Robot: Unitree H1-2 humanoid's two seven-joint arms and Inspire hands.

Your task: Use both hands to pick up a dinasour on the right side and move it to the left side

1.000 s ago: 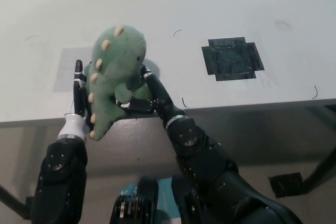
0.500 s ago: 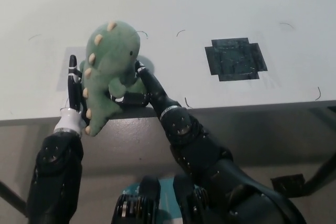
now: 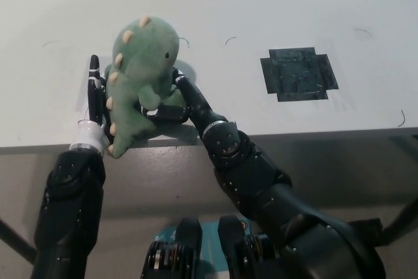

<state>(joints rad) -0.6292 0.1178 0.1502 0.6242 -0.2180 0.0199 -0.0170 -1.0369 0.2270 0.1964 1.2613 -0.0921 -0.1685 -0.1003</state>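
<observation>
Dinosaur (image 3: 139, 76) upright between both hands, face toward picture right.

Dinosaur (image 3: 138, 76): soft green plush cloth, matt and fuzzy, with paler cream fabric spikes. Table (image 3: 274, 4): smooth, matt white surface bearing thin dark scuffs. Tape patch (image 3: 299, 74): dark strips with a slight sheen. Right hand (image 3: 179, 101): black, semi-glossy hard plastic. Left hand (image 3: 96, 106): black-and-white plastic with a metallic wrist ring.
</observation>
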